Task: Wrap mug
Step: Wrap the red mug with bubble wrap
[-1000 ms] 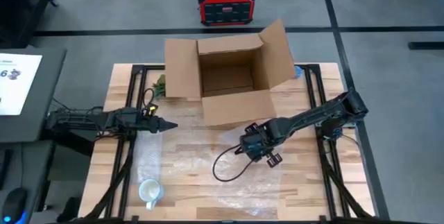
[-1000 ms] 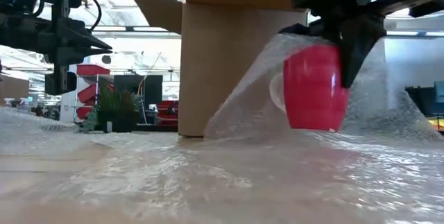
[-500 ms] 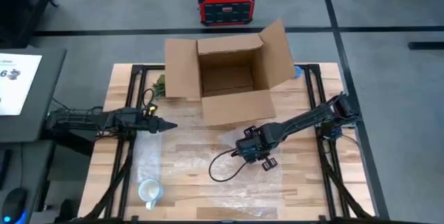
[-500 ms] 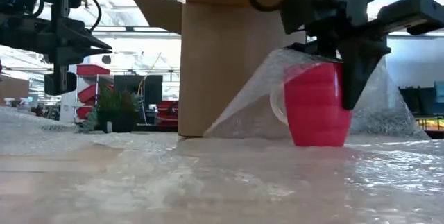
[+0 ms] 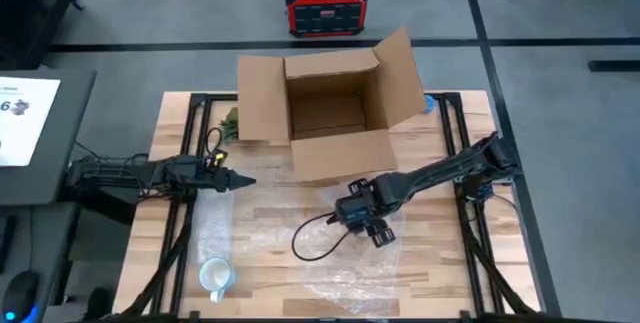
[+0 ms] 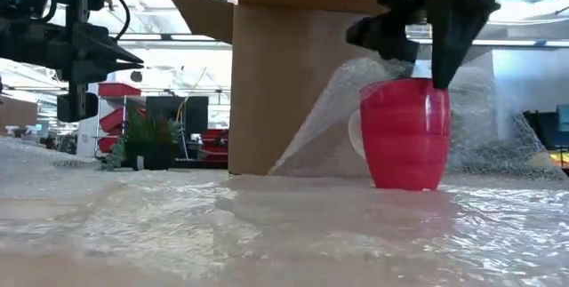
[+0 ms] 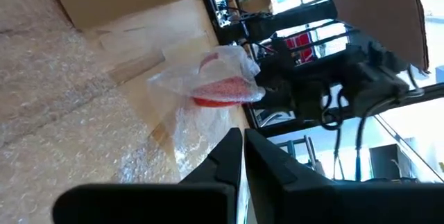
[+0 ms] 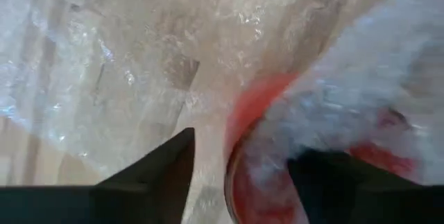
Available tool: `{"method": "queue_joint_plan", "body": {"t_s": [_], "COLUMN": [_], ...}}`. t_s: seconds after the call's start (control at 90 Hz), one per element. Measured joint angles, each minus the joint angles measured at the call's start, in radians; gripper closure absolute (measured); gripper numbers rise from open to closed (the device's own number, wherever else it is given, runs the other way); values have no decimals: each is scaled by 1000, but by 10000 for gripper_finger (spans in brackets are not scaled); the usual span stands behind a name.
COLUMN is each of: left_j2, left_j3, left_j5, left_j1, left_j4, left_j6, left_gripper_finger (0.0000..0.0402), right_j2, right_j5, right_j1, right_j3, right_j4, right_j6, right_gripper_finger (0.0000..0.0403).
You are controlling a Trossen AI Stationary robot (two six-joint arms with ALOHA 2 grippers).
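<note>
your right gripper (image 6: 425, 51) hangs just above the rim of the red mug (image 6: 405, 133), its fingers spread apart and gripping nothing. the mug stands upright on the bubble wrap (image 6: 267, 225) covering the table (image 5: 440, 133), just in front of the open cardboard box (image 5: 325, 113), with a fold of wrap rising behind it. your left gripper (image 5: 232, 181) waits clenched, well apart on the left side of the table. a white mug (image 5: 216, 276) sits near the front edge on the left.
</note>
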Motion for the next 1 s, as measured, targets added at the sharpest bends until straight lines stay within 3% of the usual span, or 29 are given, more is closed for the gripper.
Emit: {"method": "queue_joint_plan", "body": {"t_s": [0.222,0.411,0.544,0.644,0.744,0.856,1.0], "left_j2": [0,0,0,0,0,0,0], "left_j3": [0,0,0,0,0,0,0], "left_j5": [0,1,2,12,37,55,57], "left_j1": [0,0,0,0,0,0,0], "left_j4": [0,0,0,-1,-3,-3,-4], "left_j6": [12,12,12,12,11,0,-10], "left_gripper_finger": [402,402,402,402,402,402,402], "right_j2": [-1,-28,-25,4,59,137,253], "right_j5": [-1,0,0,12,88,158,163], "right_j1": [41,148,278,372,435,464,468], "right_j3": [107,163,161,144,131,130,127], "right_j4": [-133,-112,49,316,534,569,573], "right_j6": [128,320,477,566,604,666,736], "right_gripper_finger": [165,173,178,179,179,179,179]}}
